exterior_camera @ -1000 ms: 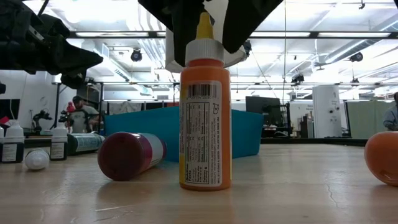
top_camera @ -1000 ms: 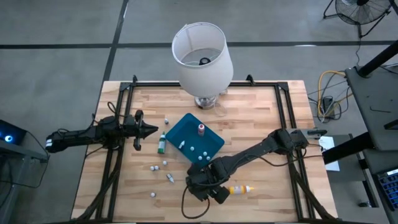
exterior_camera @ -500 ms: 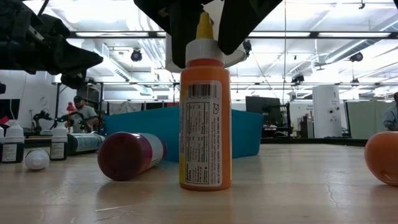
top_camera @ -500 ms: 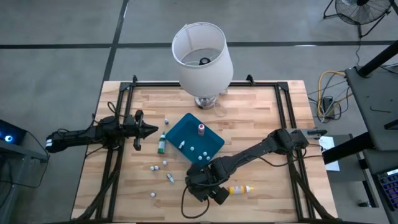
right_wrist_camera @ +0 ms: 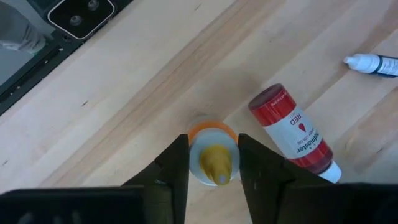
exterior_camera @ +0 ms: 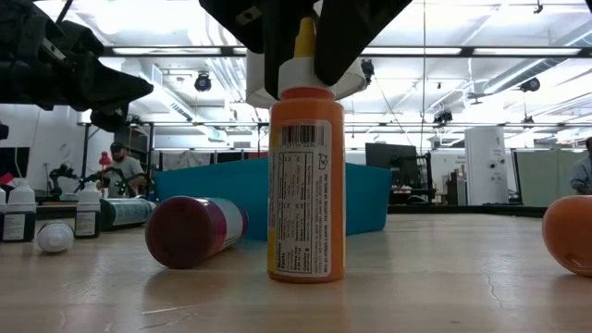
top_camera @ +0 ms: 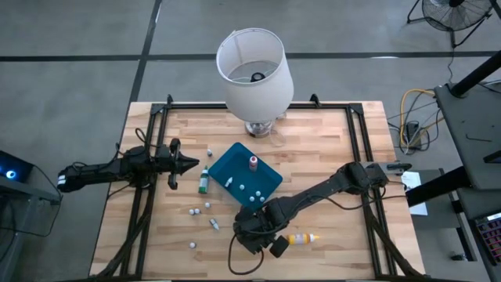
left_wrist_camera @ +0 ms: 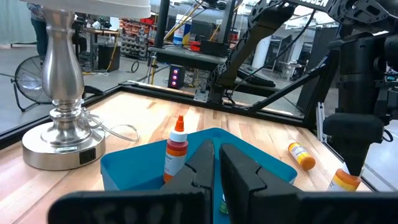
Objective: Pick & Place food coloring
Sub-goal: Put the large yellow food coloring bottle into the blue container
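The teal tray (top_camera: 246, 175) is the landmark. Behind it the lamp (top_camera: 255, 70) stands tall and blocks the way. On its left side small bottles (top_camera: 203, 210) lie scattered with narrow gaps between them. To its right the wooden table (top_camera: 329, 149) is bare and wide. In front, an upright orange bottle (exterior_camera: 305, 185) and a lying red bottle (exterior_camera: 192, 230) crowd the space.

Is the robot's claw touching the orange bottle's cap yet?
Touching. Right wrist view: the right gripper has both fingers pressed against the orange bottle cap.

Wooden table (top_camera: 329, 149) with tray (top_camera: 270, 176), lamp (top_camera: 254, 74), bottles (top_camera: 301, 237).
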Tool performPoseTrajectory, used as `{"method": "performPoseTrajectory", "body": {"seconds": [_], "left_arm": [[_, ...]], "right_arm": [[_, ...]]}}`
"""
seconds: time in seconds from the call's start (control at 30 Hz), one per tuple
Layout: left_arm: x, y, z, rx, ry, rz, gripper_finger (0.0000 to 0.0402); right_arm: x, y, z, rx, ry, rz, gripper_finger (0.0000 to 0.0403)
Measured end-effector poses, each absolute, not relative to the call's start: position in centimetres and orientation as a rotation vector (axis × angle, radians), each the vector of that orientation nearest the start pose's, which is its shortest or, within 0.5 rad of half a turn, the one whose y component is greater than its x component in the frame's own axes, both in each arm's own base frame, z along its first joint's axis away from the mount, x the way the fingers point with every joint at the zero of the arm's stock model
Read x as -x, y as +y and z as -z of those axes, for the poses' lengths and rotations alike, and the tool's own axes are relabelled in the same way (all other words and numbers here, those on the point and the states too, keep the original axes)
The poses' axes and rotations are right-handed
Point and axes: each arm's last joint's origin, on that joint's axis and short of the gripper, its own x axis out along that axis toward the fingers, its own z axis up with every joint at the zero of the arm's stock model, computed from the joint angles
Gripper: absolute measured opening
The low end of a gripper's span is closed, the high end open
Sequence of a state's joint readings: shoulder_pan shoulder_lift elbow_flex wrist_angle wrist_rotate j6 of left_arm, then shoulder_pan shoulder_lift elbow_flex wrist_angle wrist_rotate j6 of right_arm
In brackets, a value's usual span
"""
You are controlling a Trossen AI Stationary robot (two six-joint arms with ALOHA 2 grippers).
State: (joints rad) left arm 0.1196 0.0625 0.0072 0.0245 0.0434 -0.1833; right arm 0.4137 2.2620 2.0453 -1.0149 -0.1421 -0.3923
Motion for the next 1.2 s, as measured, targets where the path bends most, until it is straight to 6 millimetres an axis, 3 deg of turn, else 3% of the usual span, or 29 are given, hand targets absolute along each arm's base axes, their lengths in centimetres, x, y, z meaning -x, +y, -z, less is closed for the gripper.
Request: {"method": "performPoseTrajectory", "body": {"seconds": [0.17, 0.33, 0.63, 1.03, 1.2], "left_arm": [[-10.1, 1.1, -16.3, 0.185, 0.024, -0.079, 0.0000], [-10.1, 1.1, -16.3, 0.185, 0.024, -0.079, 0.0000], [-10.0, 1.1, -16.3, 0.185, 0.024, -0.079, 0.0000], [-10.0, 1.1, -16.3, 0.185, 0.024, -0.079, 0.0000], [-10.1, 1.1, -16.3, 0.185, 0.024, -0.079, 0.0000]], "right_arm": [[-43.0, 19.1, -23.3, 0.502, 1.126, -0.714, 0.0107], [-42.5, 18.4, -27.4, 0.462, 1.055, -0.677, 0.0106], [-42.1, 14.4, -32.2, 0.402, 1.046, -0.547, 0.0106], [-43.1, 6.6, -33.2, 0.292, 1.119, -0.325, 0.0106], [-42.6, 4.0, -33.4, 0.290, 1.182, -0.231, 0.0106]]}}
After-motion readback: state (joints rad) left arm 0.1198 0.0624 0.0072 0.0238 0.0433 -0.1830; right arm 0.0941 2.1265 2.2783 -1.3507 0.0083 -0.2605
